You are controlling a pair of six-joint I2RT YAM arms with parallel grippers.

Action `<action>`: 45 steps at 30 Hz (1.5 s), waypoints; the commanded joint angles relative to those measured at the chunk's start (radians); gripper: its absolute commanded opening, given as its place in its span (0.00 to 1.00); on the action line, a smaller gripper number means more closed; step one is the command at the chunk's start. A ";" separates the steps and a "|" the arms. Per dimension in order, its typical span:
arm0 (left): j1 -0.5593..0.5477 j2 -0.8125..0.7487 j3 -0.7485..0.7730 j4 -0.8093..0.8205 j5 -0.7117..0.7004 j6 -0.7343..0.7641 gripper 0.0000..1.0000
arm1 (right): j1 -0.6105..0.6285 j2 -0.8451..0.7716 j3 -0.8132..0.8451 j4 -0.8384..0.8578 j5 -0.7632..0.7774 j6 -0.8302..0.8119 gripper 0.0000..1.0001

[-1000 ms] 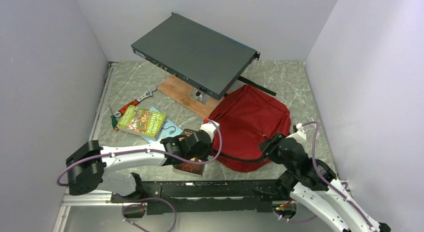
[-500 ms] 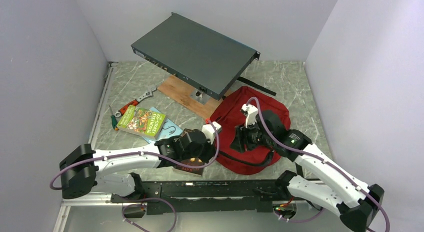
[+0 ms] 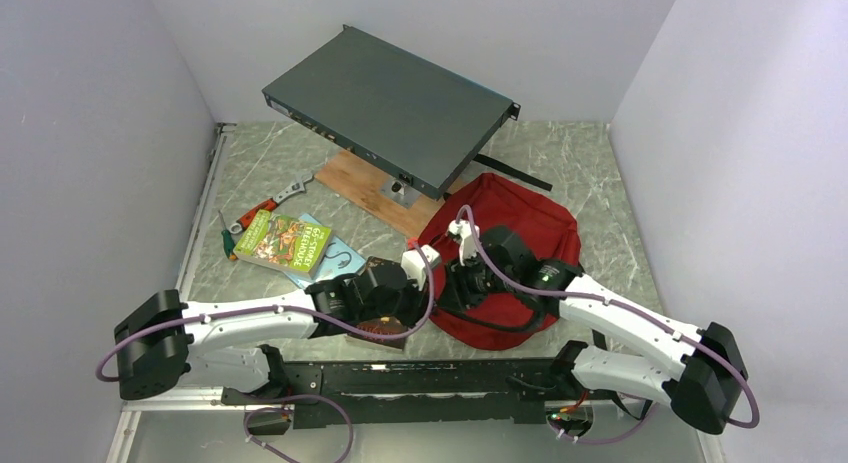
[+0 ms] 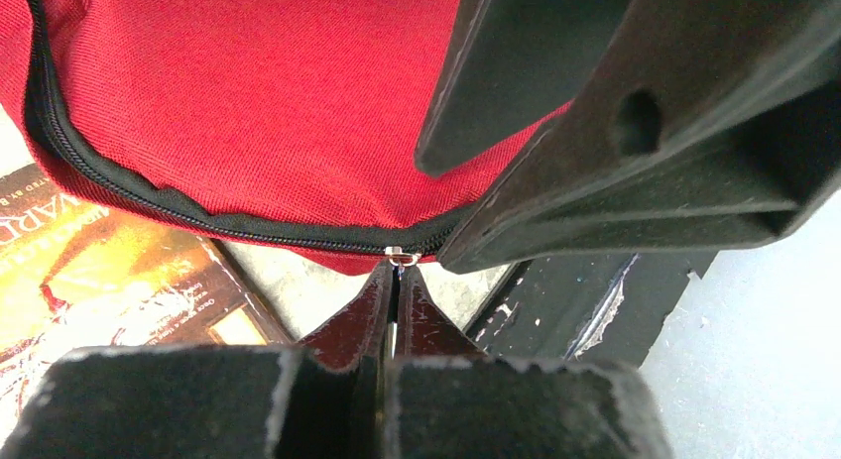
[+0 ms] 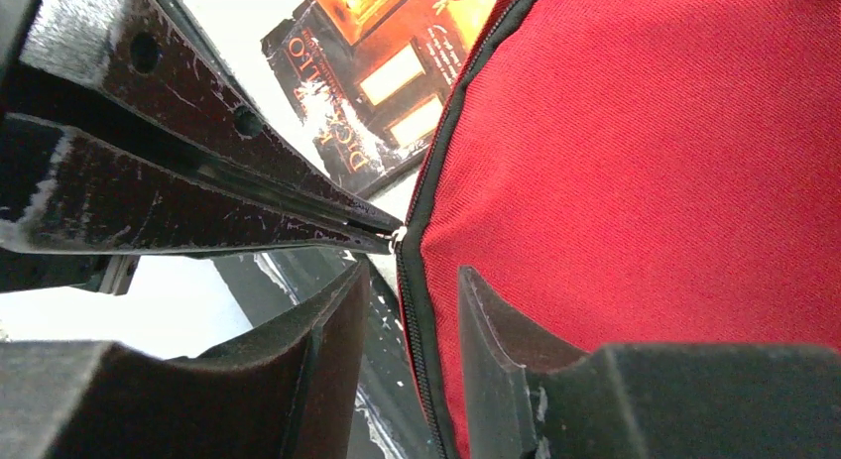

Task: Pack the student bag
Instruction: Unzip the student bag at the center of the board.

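The red fabric backpack lies right of centre on the grey-green marbled worktop. Our left tool is clenched on the small silver zipper pull at its near-left edge; our right tool stands released astride the black zip. We should pinch the fabric first, then draw the pull steadily along. The green paperback seems to read 65-Storey Treehouse

Red student bag lies flat, zipper closed.
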 commanded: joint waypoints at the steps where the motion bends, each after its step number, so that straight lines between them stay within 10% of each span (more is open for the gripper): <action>1: 0.001 -0.049 0.004 0.047 0.030 -0.002 0.00 | 0.038 -0.001 -0.039 0.103 0.037 0.006 0.40; 14: 0.001 -0.058 0.013 0.049 0.040 -0.008 0.00 | 0.061 -0.073 -0.110 0.138 0.168 0.059 0.22; 18: 0.001 -0.057 0.011 0.024 0.022 -0.017 0.00 | 0.061 -0.045 -0.114 0.122 0.191 0.079 0.00; 29: 0.182 0.029 0.087 -0.370 -0.420 -0.238 0.00 | 0.061 -0.216 -0.181 0.027 0.304 0.208 0.00; 45: 0.297 0.179 0.067 0.153 -0.338 -0.152 0.00 | 0.077 -0.587 -0.326 0.227 0.063 0.212 0.00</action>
